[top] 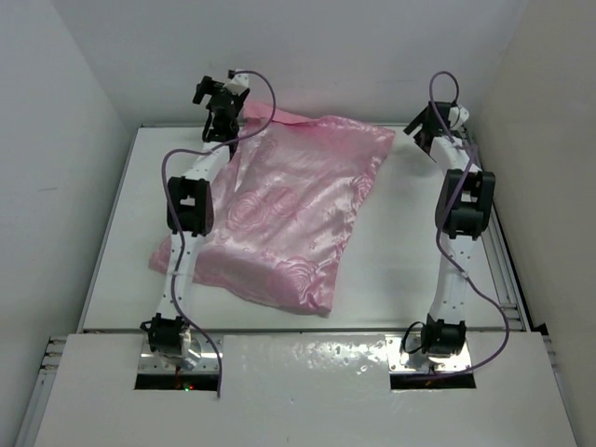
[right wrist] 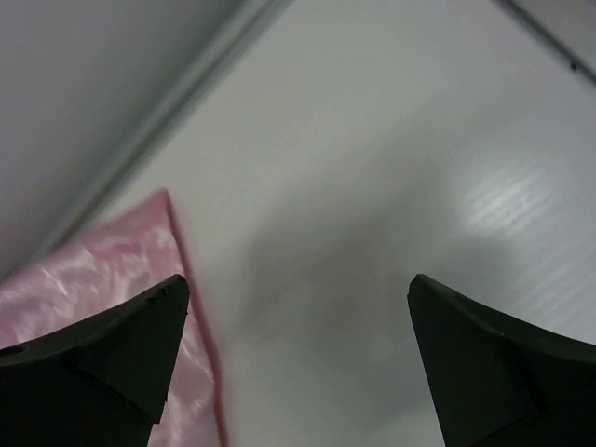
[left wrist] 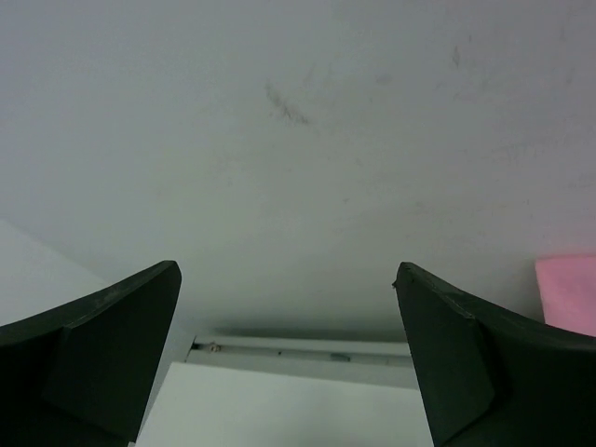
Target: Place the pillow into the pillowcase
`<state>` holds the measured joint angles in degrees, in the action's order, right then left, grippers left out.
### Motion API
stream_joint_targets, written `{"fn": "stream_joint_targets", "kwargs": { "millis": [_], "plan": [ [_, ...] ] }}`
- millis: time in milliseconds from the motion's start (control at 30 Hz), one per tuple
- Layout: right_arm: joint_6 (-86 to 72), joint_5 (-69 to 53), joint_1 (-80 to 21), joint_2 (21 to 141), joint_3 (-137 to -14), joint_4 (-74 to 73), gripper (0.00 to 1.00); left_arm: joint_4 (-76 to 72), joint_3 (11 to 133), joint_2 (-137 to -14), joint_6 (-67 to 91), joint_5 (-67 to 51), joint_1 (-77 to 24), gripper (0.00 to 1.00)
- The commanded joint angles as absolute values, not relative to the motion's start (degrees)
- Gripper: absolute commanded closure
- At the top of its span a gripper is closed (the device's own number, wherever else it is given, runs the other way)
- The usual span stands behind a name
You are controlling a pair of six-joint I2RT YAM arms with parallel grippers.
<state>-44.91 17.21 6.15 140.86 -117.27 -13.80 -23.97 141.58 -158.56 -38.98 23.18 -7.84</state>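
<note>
Pink satin pillowcase (top: 289,219) lies puffed on tabletop (top: 410,251), left of centre; long axis diagonal, near-left corner to far-right corner. Left end effector (left wrist: 286,275) spread wide, facing back wall (left wrist: 298,140). Right end effector (right wrist: 298,284) spread wide above bare tabletop, just beside pillowcase's far corner

I log one white table (top: 400,242). One item lies on it: a glossy pink pillowcase (top: 289,219), wrinkled, stretched diagonally from 7 o'clock to 1 o'clock, left of centre.
</note>
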Motion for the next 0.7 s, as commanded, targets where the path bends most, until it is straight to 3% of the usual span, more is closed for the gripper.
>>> {"fn": "stream_joint_targets", "kwargs": {
  "millis": [0, 167, 300, 400, 567, 667],
  "plan": [
    [-39.04, 9.78, 4.66, 131.17, -109.98, -11.88, 0.01, -22.87, 139.84, -151.12, -38.42, 25.39, -9.14, 0.00],
    [-39.81, 4.14, 2.38, 121.56, -91.01, -5.38, 0.01, -0.26, 133.43, -137.31, -33.77, 22.07, -8.70, 0.00],
    [-44.19, 1.85, 0.44, 121.46, -87.45, -2.02, 0.01, 29.39, 126.76, -124.06, -29.98, 3.68, -7.04, 0.00],
    [-47.89, 0.44, -1.75, 126.10, -89.99, -1.23, 0.01, 45.66, 109.94, -115.60, -26.90, -8.77, -3.79, 0.00],
    [-57.45, 1.23, -1.50, 131.92, -92.81, -0.53, 0.05, 51.76, 86.17, -102.95, -25.31, -19.22, 5.60, 0.00],
    [-59.50, 3.33, -1.14, 134.29, -94.57, -0.97, 0.15, 53.00, 73.77, -99.76, -28.91, -21.53, 9.21, 0.00]
  ]
}}
